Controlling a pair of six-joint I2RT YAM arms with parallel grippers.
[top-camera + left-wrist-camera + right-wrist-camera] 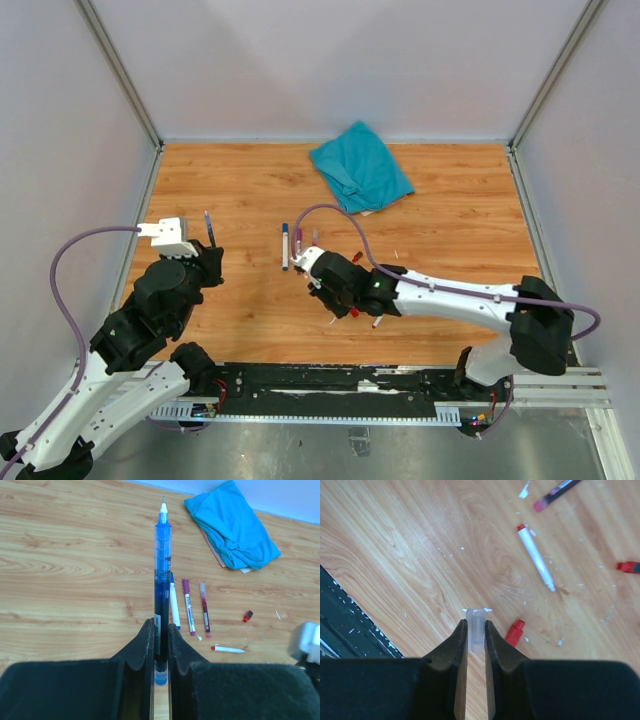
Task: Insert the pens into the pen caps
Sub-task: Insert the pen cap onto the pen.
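Gripped in the left end effector (160, 630), jaws closed tight on the barrel: one blue pen (161, 565), tip pointing out past the fingertips. Lying loose on the bench (240, 190) beyond it: three pens side by side, a blue-ended pen (173, 602), a purple pen (188, 607) and a dark red pen (204, 610), plus one short white pen (227, 649) with a red end. Pinched in the nearly closed right end effector (476, 629): one pale cap (476, 616). Two red caps, a near red cap (515, 632) just beside the right fingers and a far red cap (630, 566). One teal cloth (360, 168) at the far edge.

Over the bench (450, 225), left jaws hold a blue pen (209, 228); right jaws sit low beside loose pens (285, 247), teal cloth (360, 168) behind.
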